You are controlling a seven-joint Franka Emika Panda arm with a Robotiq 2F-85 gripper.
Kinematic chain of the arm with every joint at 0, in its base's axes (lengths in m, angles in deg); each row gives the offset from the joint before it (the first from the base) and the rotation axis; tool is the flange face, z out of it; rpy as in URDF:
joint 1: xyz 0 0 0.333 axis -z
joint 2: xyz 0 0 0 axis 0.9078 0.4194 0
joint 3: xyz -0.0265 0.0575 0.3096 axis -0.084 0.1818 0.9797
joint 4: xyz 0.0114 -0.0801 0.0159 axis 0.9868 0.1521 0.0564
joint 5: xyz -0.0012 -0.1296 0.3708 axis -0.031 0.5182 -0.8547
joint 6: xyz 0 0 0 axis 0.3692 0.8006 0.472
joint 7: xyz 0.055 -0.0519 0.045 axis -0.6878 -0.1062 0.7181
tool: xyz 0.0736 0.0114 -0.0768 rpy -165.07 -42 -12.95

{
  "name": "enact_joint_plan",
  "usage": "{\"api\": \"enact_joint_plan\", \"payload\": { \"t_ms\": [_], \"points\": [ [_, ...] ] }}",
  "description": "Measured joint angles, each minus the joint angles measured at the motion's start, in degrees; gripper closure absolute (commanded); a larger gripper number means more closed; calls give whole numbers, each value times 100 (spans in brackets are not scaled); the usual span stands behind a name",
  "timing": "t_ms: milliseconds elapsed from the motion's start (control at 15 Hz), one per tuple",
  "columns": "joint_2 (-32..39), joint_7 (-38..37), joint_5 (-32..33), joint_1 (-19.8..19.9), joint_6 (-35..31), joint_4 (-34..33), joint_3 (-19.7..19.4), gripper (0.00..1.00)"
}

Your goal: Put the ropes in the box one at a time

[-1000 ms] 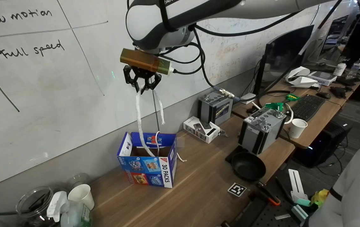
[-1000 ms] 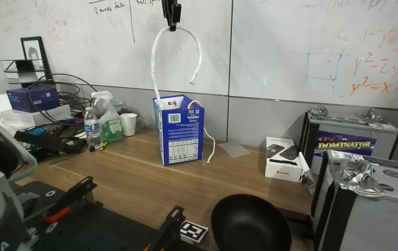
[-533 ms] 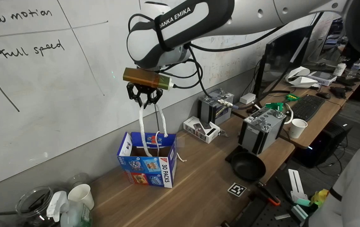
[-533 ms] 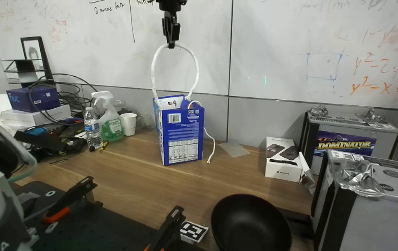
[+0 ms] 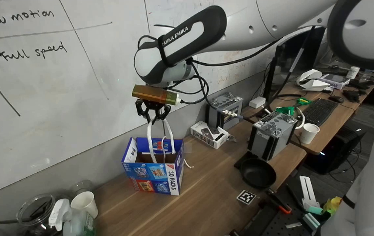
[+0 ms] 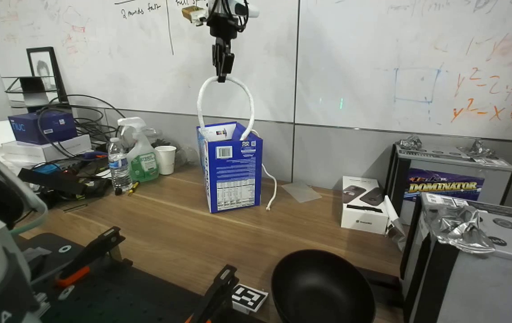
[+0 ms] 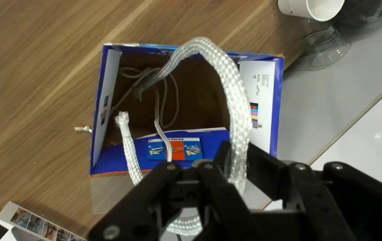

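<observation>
My gripper (image 5: pixel 152 120) is shut on a thick white rope (image 5: pixel 149 139), held near its middle above the box (image 5: pixel 155 175). Both strands arch down from the fingertips, as an exterior view shows the rope (image 6: pixel 251 105) entering the box (image 6: pixel 236 179) top. In the wrist view one end of this rope (image 7: pixel 238 97) is in shadow inside the box (image 7: pixel 265 87); its frayed end hangs over the opening. A thinner white rope (image 7: pixel 157 115) lies looped inside the box and runs over the back flap. The thin rope's tail (image 6: pixel 273 193) rests outside on the table.
Behind the box rises a whiteboard wall (image 5: pixel 59 108). A small white carton (image 5: pixel 208 135), grey devices (image 5: pixel 270 137) and a black pan (image 5: pixel 258 173) stand to one side. A spray bottle (image 6: pixel 142 157) and paper cup (image 6: pixel 165 160) are on the opposite side.
The gripper has come down toward the box with the thick rope still held. The rope's loose end, earlier hanging above the rim, is now down in the box mouth.
</observation>
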Motion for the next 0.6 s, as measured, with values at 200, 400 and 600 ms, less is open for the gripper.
{"api": "enact_joint_plan", "payload": {
  "t_ms": [200,400,600],
  "points": [
    [132,187,-149,38,-27,8,-10,93],
    [220,244,-201,70,-126,49,-58,96],
    [301,244,-268,102,-229,145,-111,96]
  ]
}}
